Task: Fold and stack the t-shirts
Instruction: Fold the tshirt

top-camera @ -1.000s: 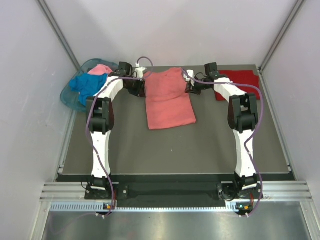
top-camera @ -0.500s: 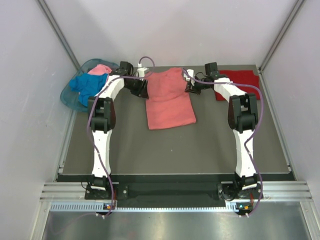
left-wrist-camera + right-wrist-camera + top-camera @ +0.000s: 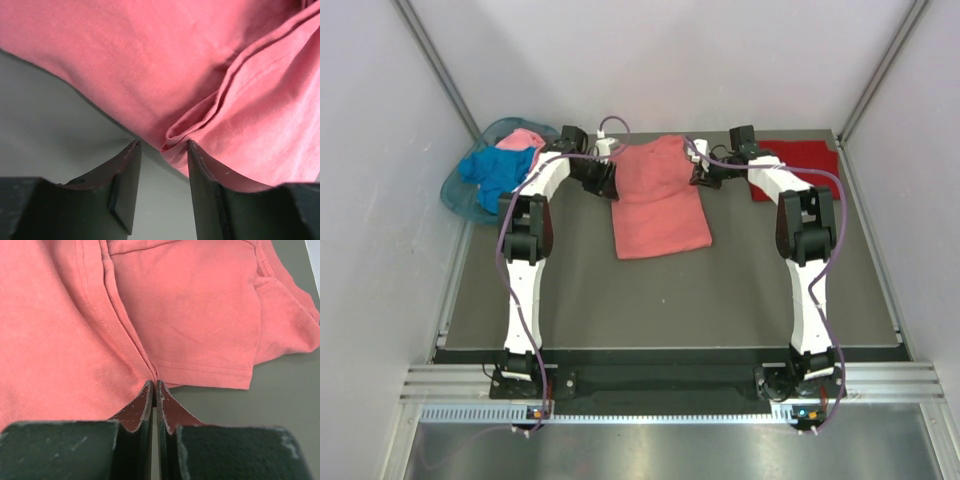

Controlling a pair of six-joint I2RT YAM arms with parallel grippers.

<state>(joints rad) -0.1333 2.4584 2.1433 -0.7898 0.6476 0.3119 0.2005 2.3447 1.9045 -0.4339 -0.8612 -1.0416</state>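
Left fingers (image 3: 125, 185) partly open; right fingers (image 3: 137, 412) tight together, perhaps mid-pinch.

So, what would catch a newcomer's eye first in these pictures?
The salmon-coral t-shirt, folded narrow in the far middle of the table, with both arms at it: the left tool open at its left edge, the right tool shut on its right edge. Next, the teal basket at the far left holding a blue t-shirt and a pink t-shirt, and the dark red t-shirt flat at the far right.
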